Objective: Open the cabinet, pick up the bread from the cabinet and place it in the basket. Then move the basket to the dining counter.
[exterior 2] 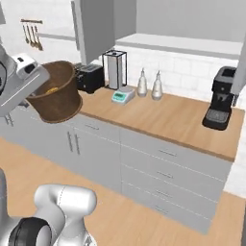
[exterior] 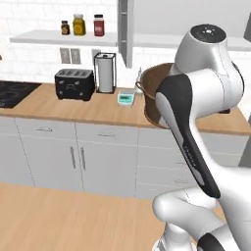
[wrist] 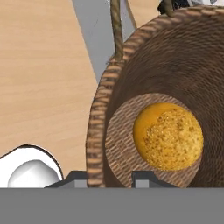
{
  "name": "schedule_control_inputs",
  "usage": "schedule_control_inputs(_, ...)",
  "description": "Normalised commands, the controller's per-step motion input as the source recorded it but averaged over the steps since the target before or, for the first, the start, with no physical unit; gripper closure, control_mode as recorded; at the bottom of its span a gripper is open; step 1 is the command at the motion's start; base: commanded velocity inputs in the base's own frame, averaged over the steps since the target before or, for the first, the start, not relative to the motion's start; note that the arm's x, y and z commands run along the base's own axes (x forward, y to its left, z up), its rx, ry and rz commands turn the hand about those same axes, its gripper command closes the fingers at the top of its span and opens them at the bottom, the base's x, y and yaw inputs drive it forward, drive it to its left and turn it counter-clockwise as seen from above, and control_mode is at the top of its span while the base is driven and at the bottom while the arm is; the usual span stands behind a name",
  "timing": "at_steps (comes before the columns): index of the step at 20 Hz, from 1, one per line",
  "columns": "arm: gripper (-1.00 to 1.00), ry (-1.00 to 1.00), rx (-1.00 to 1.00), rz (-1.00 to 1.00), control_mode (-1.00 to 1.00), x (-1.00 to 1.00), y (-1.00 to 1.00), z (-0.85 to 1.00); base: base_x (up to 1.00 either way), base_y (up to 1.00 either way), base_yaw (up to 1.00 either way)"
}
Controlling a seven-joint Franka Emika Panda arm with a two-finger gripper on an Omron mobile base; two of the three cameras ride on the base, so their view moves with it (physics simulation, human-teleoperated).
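Fingers (wrist: 111, 177) are gripping the basket (wrist: 98, 131) rim, bread (wrist: 168, 136) lying inside the basket; transfer to the dining counter is pending.

My gripper (wrist: 105, 177) clamps the rim of the dark woven basket (wrist: 157, 78) at 9 o'clock; the golden bread (wrist: 168, 136) rests on its floor.

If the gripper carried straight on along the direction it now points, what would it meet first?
The gripper is clamped on the basket rim, so that wall lies directly ahead; just beside it, the woven bottom holding the bread. Depth is hard to judge.
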Motion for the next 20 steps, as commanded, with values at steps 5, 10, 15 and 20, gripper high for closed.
schedule_control_inputs(5,1.0,0.0,0.0,0.0,1.0,0.0,0.0,0.0,-0.56,0.46,0.68)
schedule_control_inputs(10,1.0,0.0,0.0,0.0,1.0,0.0,0.0,0.0,-0.64,0.58,0.65)
schedule_control_inputs(15,1.0,0.0,0.0,0.0,1.0,0.0,0.0,0.0,-0.87,0.45,0.59)
schedule_control_inputs(20,1.0,0.0,0.0,0.0,1.0,0.0,0.0,0.0,-0.95,0.26,0.52)
